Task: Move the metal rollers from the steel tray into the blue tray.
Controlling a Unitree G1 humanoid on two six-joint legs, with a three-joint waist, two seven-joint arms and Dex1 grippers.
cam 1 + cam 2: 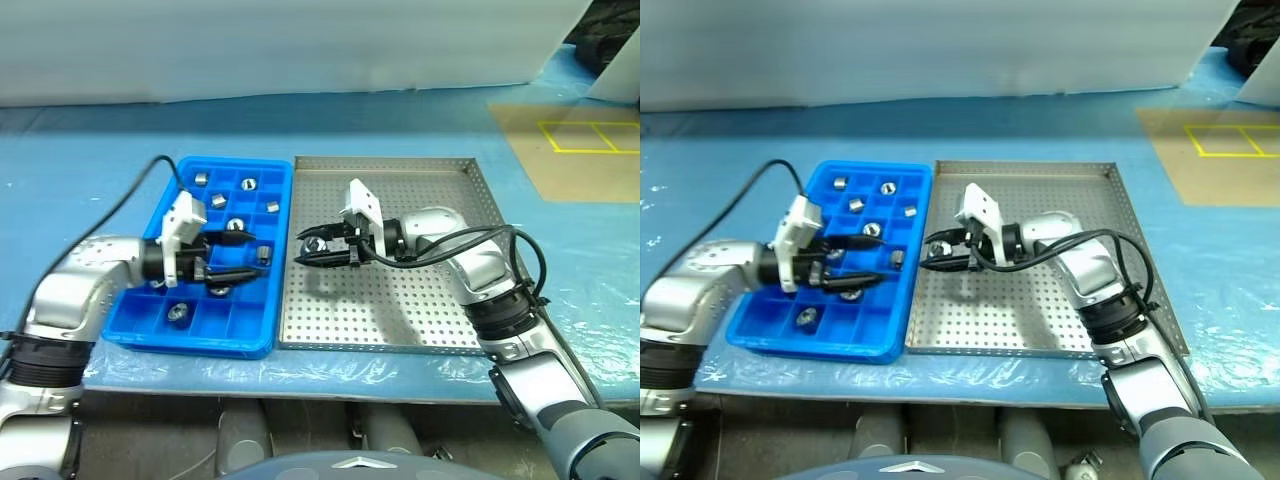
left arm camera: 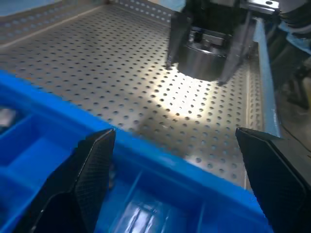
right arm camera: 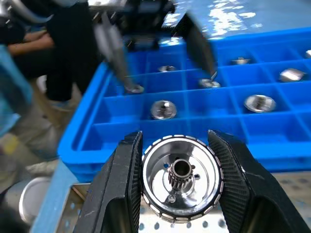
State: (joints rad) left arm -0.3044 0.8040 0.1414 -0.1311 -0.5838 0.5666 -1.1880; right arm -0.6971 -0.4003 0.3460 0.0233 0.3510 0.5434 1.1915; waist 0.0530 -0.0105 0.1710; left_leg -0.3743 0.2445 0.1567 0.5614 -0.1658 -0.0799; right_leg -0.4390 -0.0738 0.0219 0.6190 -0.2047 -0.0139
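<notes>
Rollers (image 1: 219, 201) sit scattered in the compartments of the blue tray (image 1: 150, 336) on the table (image 1: 80, 150), while one roller (image 3: 181, 178) is clamped between the fingers of the right tool (image 1: 308, 248), held over the left edge of the steel tray (image 1: 400, 320) beside the blue one. The left tool (image 1: 240, 258) hovers above the blue tray, its fingers spread wide and holding nothing.

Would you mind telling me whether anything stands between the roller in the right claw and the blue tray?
The open left claw hovers over the blue tray, facing the right claw and its roller. Compartments beside it look reachable.
</notes>
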